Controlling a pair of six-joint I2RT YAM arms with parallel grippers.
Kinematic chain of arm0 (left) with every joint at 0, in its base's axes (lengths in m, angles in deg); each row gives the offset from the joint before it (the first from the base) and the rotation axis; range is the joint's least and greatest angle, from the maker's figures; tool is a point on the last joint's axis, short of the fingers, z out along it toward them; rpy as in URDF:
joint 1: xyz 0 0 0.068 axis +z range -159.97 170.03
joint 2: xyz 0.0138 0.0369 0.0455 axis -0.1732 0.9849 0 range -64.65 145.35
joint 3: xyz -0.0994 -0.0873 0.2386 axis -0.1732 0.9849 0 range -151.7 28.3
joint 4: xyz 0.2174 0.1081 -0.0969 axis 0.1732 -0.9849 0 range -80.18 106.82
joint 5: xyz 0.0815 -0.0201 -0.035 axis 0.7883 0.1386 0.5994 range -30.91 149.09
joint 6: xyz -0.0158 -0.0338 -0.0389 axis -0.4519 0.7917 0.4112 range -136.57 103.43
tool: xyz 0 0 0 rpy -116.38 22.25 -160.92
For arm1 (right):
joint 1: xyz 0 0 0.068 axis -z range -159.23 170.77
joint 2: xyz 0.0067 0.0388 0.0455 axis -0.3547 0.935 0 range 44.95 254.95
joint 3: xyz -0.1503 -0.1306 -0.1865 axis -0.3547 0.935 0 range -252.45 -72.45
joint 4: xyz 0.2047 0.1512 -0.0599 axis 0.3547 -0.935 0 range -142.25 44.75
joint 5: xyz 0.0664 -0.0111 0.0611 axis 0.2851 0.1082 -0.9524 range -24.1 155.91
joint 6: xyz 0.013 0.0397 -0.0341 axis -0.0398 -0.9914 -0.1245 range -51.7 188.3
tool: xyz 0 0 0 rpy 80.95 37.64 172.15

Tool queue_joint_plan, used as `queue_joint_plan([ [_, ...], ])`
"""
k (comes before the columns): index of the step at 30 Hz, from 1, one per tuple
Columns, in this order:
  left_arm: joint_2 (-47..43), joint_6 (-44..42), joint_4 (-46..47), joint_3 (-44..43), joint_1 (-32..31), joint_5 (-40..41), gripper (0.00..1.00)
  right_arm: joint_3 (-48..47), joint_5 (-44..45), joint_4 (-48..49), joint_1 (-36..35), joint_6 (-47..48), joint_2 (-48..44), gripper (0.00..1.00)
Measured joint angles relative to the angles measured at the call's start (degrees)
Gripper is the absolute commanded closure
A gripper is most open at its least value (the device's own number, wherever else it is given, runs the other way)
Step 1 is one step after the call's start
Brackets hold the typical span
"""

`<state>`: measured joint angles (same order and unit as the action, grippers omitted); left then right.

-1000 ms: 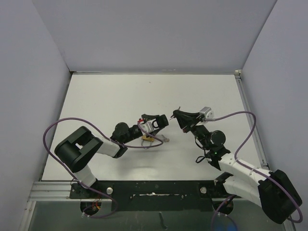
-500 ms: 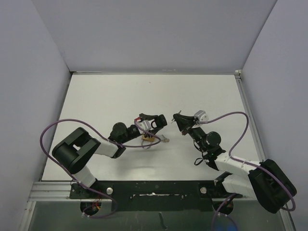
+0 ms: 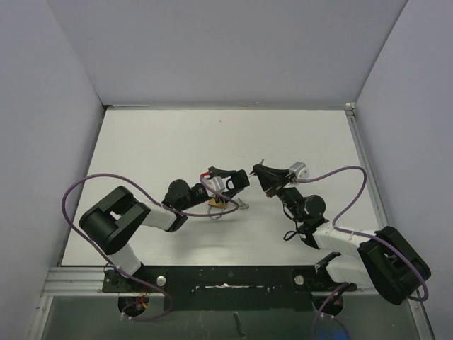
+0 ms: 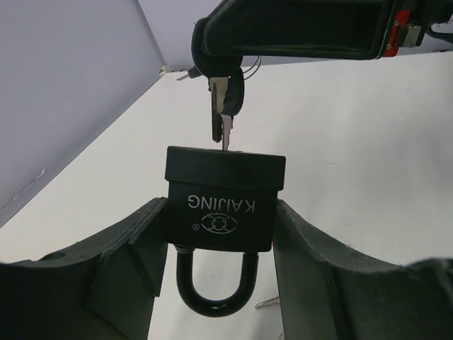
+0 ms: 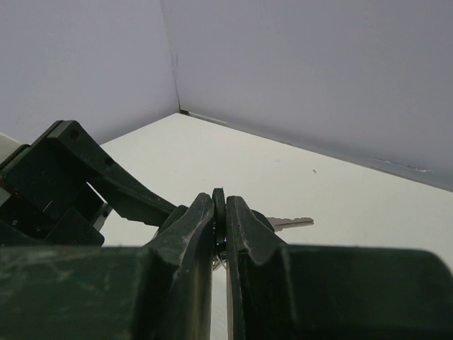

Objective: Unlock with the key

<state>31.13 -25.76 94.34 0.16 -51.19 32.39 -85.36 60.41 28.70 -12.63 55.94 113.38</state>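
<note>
My left gripper [image 4: 221, 219] is shut on a black KAIJING padlock [image 4: 225, 195], gripping its body from both sides. The shackle [image 4: 216, 294] is closed and points toward the camera. My right gripper [image 5: 220, 212] is shut on the black head of a key [image 4: 225, 117]. The blade's tip meets the padlock's far face at the keyhole. How deep it sits cannot be told. A second key [image 5: 290, 224] on the same ring sticks out sideways. In the top view the left gripper [image 3: 239, 180] and right gripper [image 3: 257, 172] are tip to tip at mid-table.
A small brass-coloured object [image 3: 216, 203] and a loose key [image 3: 244, 205] lie on the white table [image 3: 177, 142] just below the left gripper. The loose key also shows in the left wrist view [image 4: 269, 303]. Grey walls enclose the table on three sides.
The right arm has shifted its posture a little, and its key is against the padlock. The left gripper has barely moved. Both grips are the same.
</note>
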Motion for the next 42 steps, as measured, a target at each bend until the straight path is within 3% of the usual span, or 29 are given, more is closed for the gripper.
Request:
queue_joint_plan([
  [22, 1.81, 0.09, -0.04, -1.9, 0.0, 0.48, 1.0, -0.02, -2.91, 4.07, 0.0, -5.27, 1.99, 1.0],
  [42, 1.84, -0.15, -0.46, -1.92, -0.92, 2.32, 1.0, -0.63, 0.5, 3.02, -0.02, -10.56, 3.04, 1.0],
])
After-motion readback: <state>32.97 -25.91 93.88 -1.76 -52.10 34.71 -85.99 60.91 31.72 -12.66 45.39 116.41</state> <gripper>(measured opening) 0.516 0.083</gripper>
